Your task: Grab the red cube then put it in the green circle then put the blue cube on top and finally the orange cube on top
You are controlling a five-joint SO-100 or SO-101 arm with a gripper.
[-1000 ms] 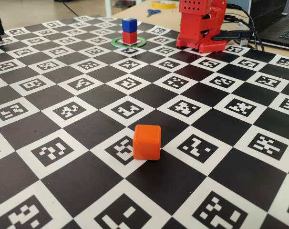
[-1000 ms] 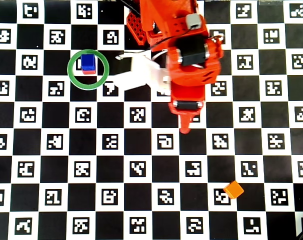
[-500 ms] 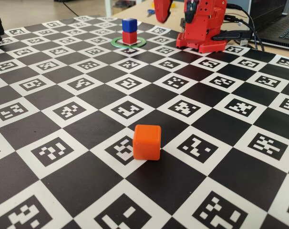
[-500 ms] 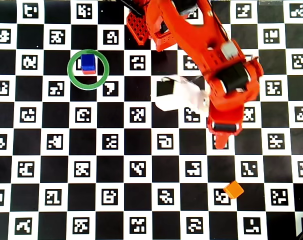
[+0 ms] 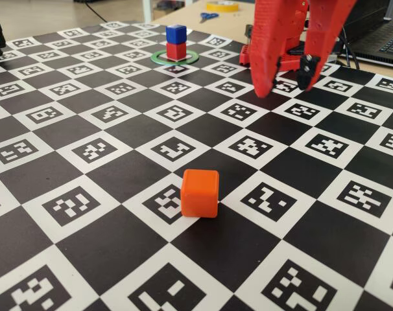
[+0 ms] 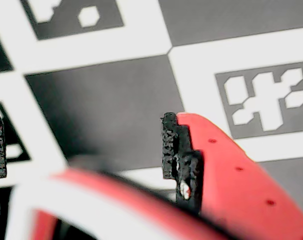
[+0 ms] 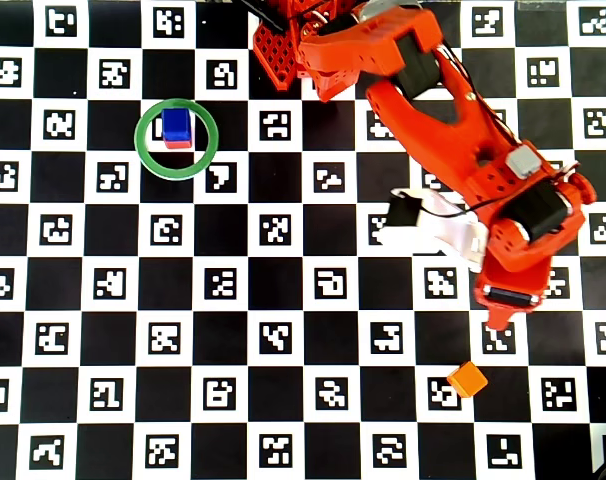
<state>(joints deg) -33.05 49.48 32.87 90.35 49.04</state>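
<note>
2 cubes stacked in green circle [image 7: 176,139], orange cube [image 7: 468,380] alone on open board, jaws parted, empty, hovering near it.

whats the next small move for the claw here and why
Probably bring the claw on toward the orange cube and lower it. The blue cube already sits on the red cube inside the green circle, so orange is the only cube left. In the fixed view the claw hangs open and empty above the board, short of the cube.
</note>
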